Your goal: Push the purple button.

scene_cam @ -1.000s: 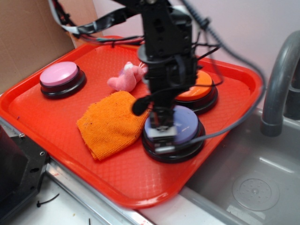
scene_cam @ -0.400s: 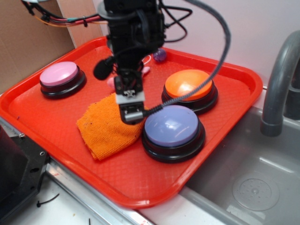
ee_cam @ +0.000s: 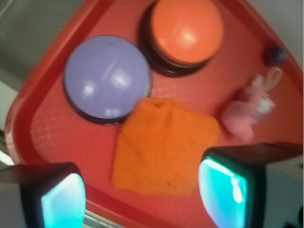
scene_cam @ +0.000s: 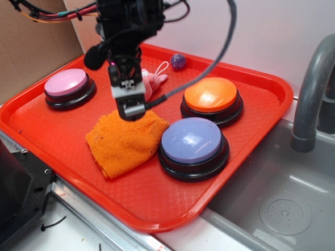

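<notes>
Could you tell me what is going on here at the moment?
A WidowX arm is working over a red tray. Its gripper hangs empty above the orange cloth, off to the side of the purple button it is meant to push. Nothing is touching that button or the orange button.

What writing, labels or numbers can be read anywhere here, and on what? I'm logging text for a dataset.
None can be read.
Purple button, orange button, pink button: plain tops, no print.
Orange cloth, pink toy, red tray: no label showing.
Claw: no readable marking; wrist view blurred.
</notes>
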### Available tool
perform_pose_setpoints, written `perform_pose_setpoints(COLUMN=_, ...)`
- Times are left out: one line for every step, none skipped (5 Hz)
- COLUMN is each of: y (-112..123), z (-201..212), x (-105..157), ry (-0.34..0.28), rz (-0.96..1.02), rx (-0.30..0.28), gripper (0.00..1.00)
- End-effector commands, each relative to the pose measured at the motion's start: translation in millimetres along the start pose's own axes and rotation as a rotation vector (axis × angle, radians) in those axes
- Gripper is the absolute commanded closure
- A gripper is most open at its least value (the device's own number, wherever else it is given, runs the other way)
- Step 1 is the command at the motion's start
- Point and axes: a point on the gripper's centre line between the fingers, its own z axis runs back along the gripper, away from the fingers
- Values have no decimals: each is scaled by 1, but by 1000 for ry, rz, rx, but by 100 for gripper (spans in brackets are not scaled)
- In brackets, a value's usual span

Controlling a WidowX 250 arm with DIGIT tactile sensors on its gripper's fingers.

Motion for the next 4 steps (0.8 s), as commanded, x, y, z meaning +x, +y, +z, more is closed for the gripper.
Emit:
perform_pose_setpoints(y=1, z=32, x=-14, ry=-86, rz=94, rx=-41, gripper=0)
perform_pose_setpoints(y=5, z=37, x=-21, ry=-28, rz=198, rx=-20, gripper=0)
perform_pose_setpoints(y=9, z=42, x=-28, ry=-5, rz=273, rx=-19, gripper=0)
perform_pose_setpoints(y=14, z=44, x=-36, ry=0, rz=329, rx=-28, gripper=0)
